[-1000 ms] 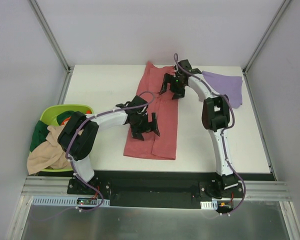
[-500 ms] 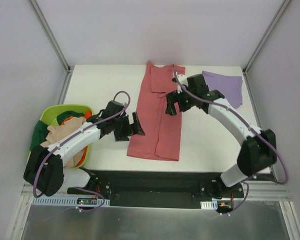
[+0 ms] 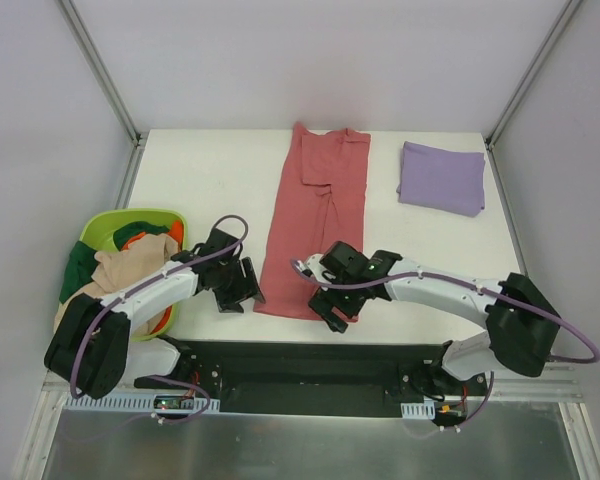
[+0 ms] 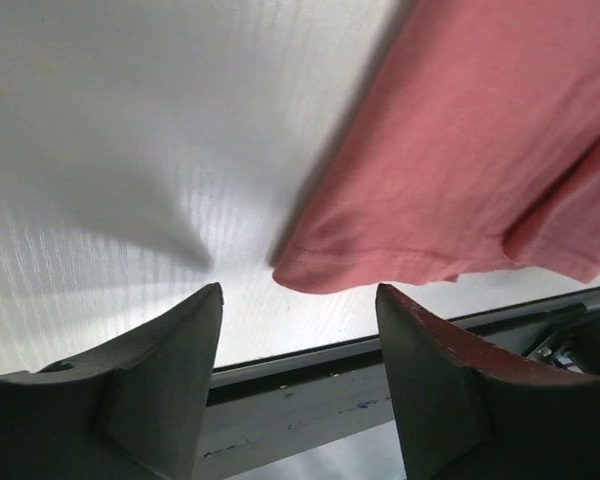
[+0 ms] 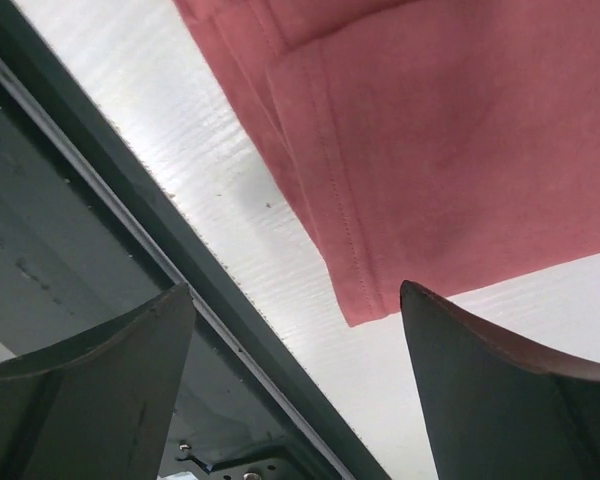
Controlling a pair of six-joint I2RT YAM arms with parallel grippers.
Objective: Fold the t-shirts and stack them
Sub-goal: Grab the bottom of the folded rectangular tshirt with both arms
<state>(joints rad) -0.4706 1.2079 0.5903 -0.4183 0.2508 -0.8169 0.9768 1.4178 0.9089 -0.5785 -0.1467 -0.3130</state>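
A red t-shirt (image 3: 318,220) lies folded lengthwise into a long strip on the white table, collar end far, hem near. My left gripper (image 3: 242,290) is open and empty just left of the hem's near left corner (image 4: 310,272). My right gripper (image 3: 325,302) is open and empty at the hem's near right corner (image 5: 365,305). A folded purple t-shirt (image 3: 442,178) lies at the far right. Neither gripper touches cloth.
A green basket (image 3: 102,232) with beige, green and orange garments stands at the left edge. The table's near edge and black rail (image 3: 320,355) run just below both grippers; the rail shows in both wrist views (image 4: 310,385) (image 5: 100,210).
Both grippers have moved from the middle of the red shirt down to its near hem corners. The shirt strip lies straighter than before.
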